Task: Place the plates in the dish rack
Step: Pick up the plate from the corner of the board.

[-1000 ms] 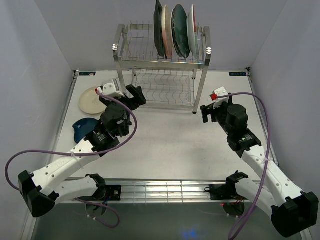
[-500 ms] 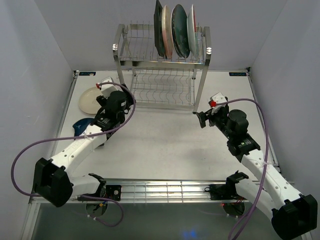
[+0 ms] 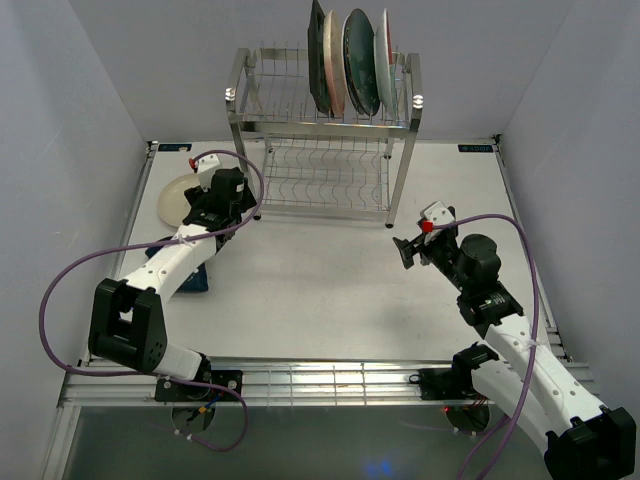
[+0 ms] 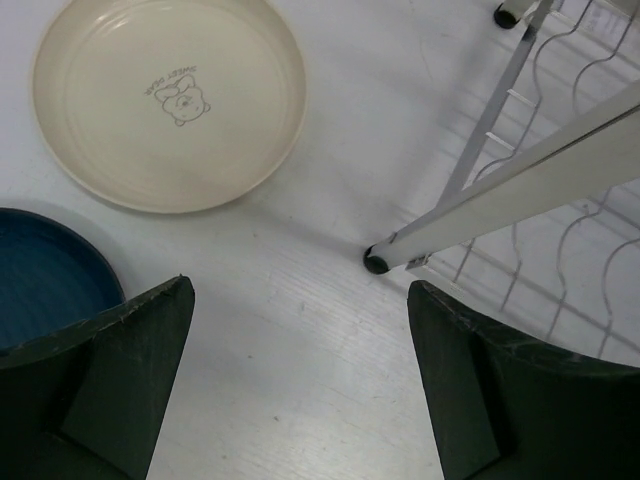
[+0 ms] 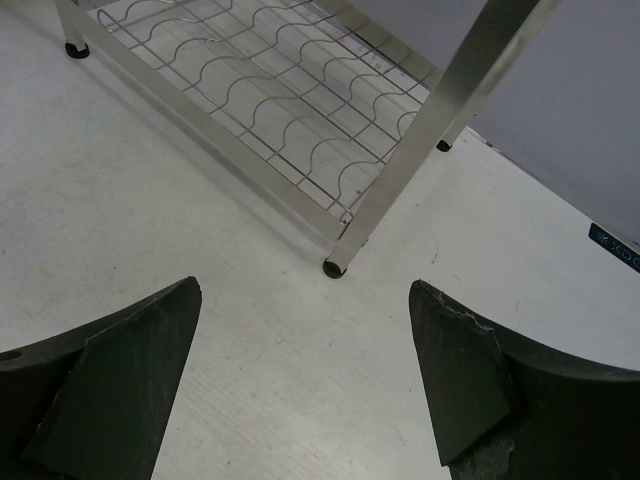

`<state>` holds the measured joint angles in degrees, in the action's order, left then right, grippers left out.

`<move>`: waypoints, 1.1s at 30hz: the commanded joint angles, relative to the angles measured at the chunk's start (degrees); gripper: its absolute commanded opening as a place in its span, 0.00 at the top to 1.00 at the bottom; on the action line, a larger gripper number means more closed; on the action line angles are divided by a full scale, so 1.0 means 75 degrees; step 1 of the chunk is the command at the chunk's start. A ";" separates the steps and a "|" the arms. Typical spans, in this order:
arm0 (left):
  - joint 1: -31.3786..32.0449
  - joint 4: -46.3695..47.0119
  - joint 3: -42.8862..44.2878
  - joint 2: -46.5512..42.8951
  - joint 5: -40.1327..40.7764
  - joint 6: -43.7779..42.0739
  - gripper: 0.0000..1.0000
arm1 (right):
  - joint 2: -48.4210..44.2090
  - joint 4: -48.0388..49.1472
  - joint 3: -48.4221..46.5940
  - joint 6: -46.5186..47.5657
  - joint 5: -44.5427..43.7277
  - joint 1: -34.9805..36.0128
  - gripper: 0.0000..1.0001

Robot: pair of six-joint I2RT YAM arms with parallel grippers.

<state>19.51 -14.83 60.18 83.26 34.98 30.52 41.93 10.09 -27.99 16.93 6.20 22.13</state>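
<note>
Going for the cream plate (image 4: 168,100) with an empty, wide-spread left gripper (image 4: 300,295).
Skip the blue plate (image 4: 45,270) lying nearest, by the left finger; push on over the worktop (image 4: 290,400) to the cream one, flat just beyond and near the rack (image 3: 325,150) leg. Straddle its near rim, pinch, tip it up on edge, steer clear of that leg. Reaching forward along the left side, wrist aimed down. Hovering off the right front leg with the right gripper (image 5: 305,290), also spread and empty. Farthest, upright in the top tier: several plates (image 3: 350,60).
</note>
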 commanded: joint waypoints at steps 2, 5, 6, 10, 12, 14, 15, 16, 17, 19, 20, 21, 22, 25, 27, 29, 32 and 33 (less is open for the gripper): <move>-0.0245 0.1644 -0.1073 -0.0589 -0.0785 -0.1244 0.02 | -0.0270 0.0319 0.0169 0.0273 0.0275 -0.0044 0.10; -0.0386 0.1907 -0.1415 -0.0778 -0.0750 -0.1596 0.02 | -0.0399 0.0319 0.0345 0.0426 0.0462 -0.0044 0.10; -0.0433 0.1919 -0.1392 -0.0731 -0.0762 -0.1655 0.02 | -0.0423 0.0319 0.0391 0.0485 0.0509 -0.0044 0.10; -0.0714 0.1861 -0.1053 -0.0216 -0.1360 -0.1902 0.02 | -0.0505 0.0307 0.0579 0.0602 0.0825 -0.0044 0.10; -0.0807 0.1568 -0.0631 0.0217 -0.1348 -0.2088 0.02 | -0.0505 0.0319 0.0603 0.0591 0.0873 -0.0044 0.10; -0.0831 0.1555 -0.0478 0.0487 -0.1313 -0.2380 0.02 | -0.0482 0.0308 0.0603 0.0602 0.0920 -0.0044 0.10; -0.0855 0.1625 -0.0501 0.0534 -0.1313 -0.2463 0.02 | -0.0470 0.0307 0.0591 0.0602 0.0920 -0.0044 0.10; -0.0890 0.1707 -0.0513 0.0593 -0.1498 -0.2557 0.02 | -0.0470 0.0307 0.0579 0.0602 0.0920 -0.0056 0.10; -0.0913 0.1905 -0.0524 0.0651 -0.1732 -0.2709 0.02 | -0.0470 0.0307 0.0568 0.0602 0.0943 -0.0056 0.10; -0.0960 0.1919 -0.0455 0.0944 -0.2143 -0.3306 0.02 | -0.0482 0.0307 0.0568 0.0602 0.0967 -0.0056 0.10; -0.0972 0.2116 -0.0384 0.1061 -0.2272 -0.3505 0.03 | -0.0493 0.0296 0.0579 0.0614 0.0990 -0.0056 0.10; -0.0972 0.2025 -0.0129 0.1201 -0.2158 -0.3728 0.03 | -0.0493 0.0272 0.0579 0.0614 0.1002 -0.0056 0.10; -0.1018 0.1804 -0.0022 0.1400 -0.2168 -0.3858 0.03 | -0.0493 0.0261 0.0579 0.0626 0.1002 -0.0056 0.10; -0.1112 0.1545 0.0364 0.1740 -0.2285 -0.4325 0.02 | -0.0505 0.0261 0.0638 0.0673 0.1014 -0.0056 0.10; -0.1264 0.1310 0.0576 0.1940 -0.2577 -0.4479 0.02 | -0.0482 0.0249 0.0650 0.0673 0.1060 -0.0056 0.10; -0.1382 0.1111 0.0788 0.2128 -0.2672 -0.4503 0.02 | -0.0470 0.0249 0.0661 0.0673 0.1084 -0.0056 0.10; -0.1674 0.1367 0.0555 0.2035 -0.2940 -0.4713 0.02 | -0.0470 0.0249 0.0708 0.0673 0.1107 -0.0056 0.10; -0.1780 0.1496 0.0415 0.1954 -0.3081 -0.4854 0.02 | -0.0470 0.0249 0.0708 0.0684 0.1119 -0.0056 0.10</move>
<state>8.47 -5.52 63.35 99.46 15.03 -2.63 38.83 10.41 -23.42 21.50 13.63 22.09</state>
